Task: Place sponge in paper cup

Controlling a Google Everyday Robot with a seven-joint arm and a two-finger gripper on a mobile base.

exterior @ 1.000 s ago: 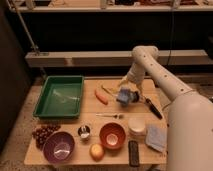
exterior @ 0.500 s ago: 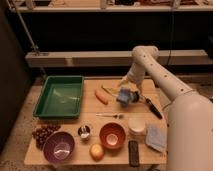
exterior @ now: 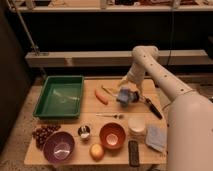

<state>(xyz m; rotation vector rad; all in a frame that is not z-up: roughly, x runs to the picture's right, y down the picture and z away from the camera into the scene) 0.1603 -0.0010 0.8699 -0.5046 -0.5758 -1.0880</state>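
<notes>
Now paper cup (exterior: 136, 127) stands upright; spread end effector (exterior: 129, 87) hangs beyond.

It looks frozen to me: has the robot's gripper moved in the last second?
No. The gripper hangs low over the table just right of the carrot, with the same gap as before.

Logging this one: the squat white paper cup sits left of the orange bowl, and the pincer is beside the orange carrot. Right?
Not quite. The camera view shows the squat white paper cup sitting right of the orange bowl, not left. The pincer is indeed beside the orange carrot.
</notes>
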